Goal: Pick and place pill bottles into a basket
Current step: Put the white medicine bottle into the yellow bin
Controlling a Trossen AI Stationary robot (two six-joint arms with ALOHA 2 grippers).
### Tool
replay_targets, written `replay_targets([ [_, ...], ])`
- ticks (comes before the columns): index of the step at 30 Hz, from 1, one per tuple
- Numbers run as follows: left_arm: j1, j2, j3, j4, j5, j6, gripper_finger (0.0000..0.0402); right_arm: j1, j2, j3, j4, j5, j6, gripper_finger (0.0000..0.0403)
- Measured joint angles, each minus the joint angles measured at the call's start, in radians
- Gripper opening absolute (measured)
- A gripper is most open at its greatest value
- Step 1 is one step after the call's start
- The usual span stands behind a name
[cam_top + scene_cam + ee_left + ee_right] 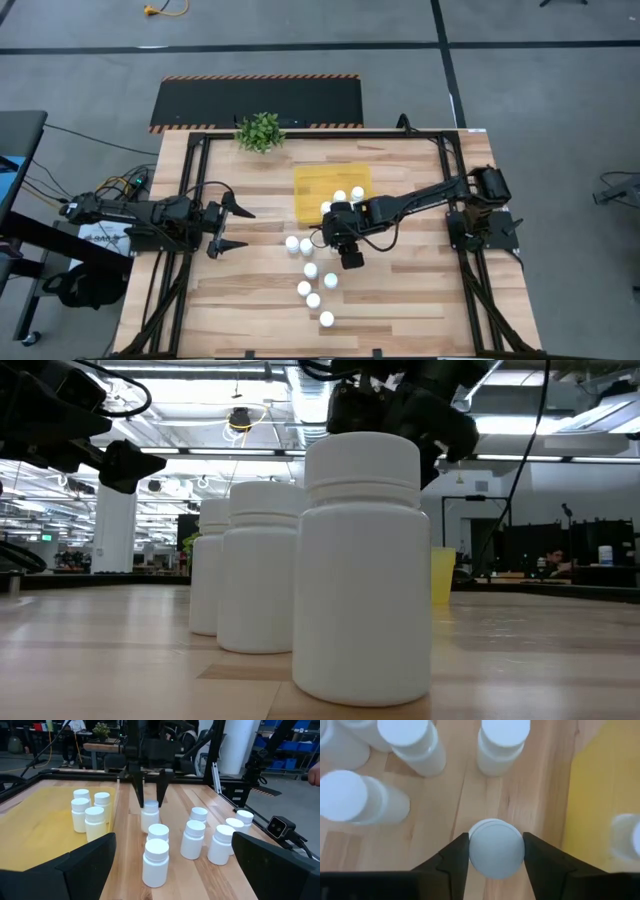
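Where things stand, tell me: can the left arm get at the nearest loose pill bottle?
Probably yes. The left gripper is open, with bare table between it and the nearest pill bottle; the right gripper straddles another bottle farther off.

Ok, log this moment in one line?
right pincer: around bottle beside tray | left pincer: open, waiting | tray: four bottles inside

Small green potted plant (260,131) at table's (400,310) far edge.
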State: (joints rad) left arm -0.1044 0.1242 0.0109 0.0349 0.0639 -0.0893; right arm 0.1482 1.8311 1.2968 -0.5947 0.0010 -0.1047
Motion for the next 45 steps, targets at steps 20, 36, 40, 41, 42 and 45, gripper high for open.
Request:
replay_targets([
  [20,0.000,0.000,0.000,0.000,0.000,-0.007,0.0386,-0.045,-0.273,-0.001,-0.262,0.037,0.054,0.0164],
  [36,0.000,0.000,0.000,0.000,0.000,-0.007,0.0386,-0.155,-0.369,-0.001,-0.389,0.110,0.021,0.0168],
  [40,0.000,0.000,0.000,0.000,0.000,0.002,0.0386,-0.183,-0.366,-0.015,-0.384,0.109,-0.006,0.0162],
  [41,0.000,0.000,0.000,0.000,0.000,0.001,0.0386,-0.188,-0.365,-0.020,-0.385,0.109,-0.009,0.0160],
  [42,0.000,0.000,0.000,0.000,0.000,-0.003,0.0386,-0.194,-0.365,-0.026,-0.381,0.109,-0.009,0.0159],
  [45,0.000,0.000,0.000,0.000,0.000,-0.006,0.0386,-0.204,-0.365,-0.054,-0.367,0.107,-0.019,0.0160],
])
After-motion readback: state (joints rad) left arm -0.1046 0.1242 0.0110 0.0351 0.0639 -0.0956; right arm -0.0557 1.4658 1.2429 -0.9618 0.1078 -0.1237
